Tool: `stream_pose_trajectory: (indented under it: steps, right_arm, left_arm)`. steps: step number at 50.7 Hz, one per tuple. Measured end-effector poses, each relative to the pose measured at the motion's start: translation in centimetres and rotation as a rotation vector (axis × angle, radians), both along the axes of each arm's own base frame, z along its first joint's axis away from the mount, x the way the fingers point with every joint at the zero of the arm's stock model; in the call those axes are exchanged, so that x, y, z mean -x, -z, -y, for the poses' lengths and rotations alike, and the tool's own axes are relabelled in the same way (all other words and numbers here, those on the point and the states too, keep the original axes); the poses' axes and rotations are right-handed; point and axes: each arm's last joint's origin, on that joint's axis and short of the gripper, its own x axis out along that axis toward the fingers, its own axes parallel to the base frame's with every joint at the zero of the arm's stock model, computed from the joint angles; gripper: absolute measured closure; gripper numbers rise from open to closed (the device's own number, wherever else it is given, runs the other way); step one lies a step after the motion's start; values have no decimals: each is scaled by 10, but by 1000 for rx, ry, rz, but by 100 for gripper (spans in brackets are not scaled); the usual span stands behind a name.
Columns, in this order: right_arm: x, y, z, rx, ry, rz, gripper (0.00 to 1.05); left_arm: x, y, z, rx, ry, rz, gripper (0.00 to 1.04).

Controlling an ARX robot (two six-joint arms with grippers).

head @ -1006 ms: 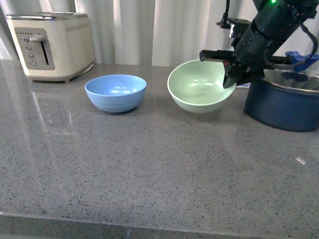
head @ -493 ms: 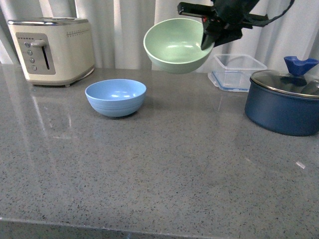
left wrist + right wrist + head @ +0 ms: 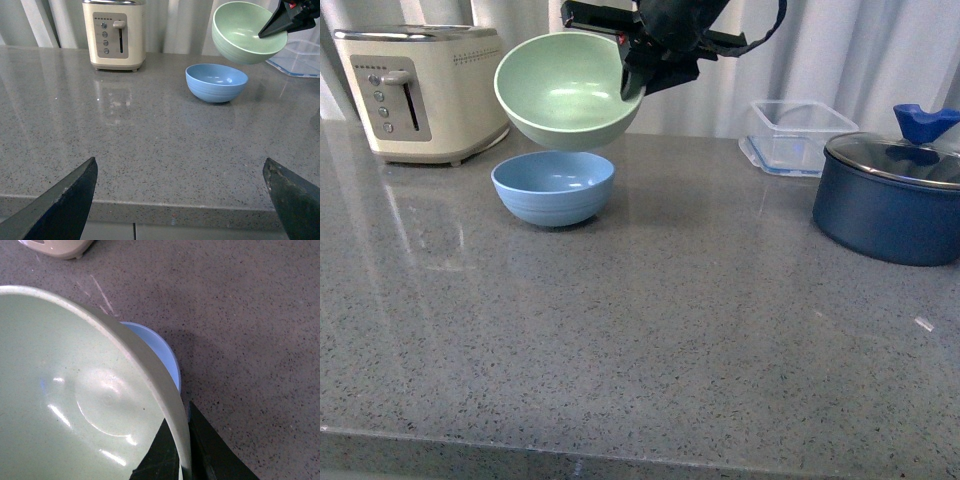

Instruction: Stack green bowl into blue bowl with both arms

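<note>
The grey bench (image 3: 670, 330) carries the blue bowl (image 3: 553, 187), which stands upright. The green bowl (image 3: 565, 95) hangs in the air just above it (tilted a little). The right claw (image 3: 628, 80) is clamped on its rim. The left claw (image 3: 179, 162) is spread wide and holds nothing.

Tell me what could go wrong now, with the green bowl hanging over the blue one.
The right gripper pinches the green bowl at one rim spot only, and the bowl hangs tilted; it may slip or swing.
It looks off-centre above the blue bowl; released now, it could hit that rim and tip.
The toaster stands close beside it; overshooting might bump it.
</note>
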Motion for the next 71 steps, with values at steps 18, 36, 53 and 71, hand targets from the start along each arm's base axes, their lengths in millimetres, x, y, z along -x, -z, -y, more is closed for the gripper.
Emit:
stream_pose_trajectory:
  steps: [18,36,53,71]
  right_arm:
    - [-10,24,-11,-9,-28,0,103]
    - [-21,46,-12,-9,-57,0,103]
    - [-25,55,-14,-11,-78,11,91]
    - [-29,56,-7,-14,-60,9,34]
  left_arm:
    - [0,0,0,0,0,0,7]
    - [0,0,0,0,0,0,7]
    - [0,0,0,0,0,0,7]
    - [0,0,0,0,0,0,7]
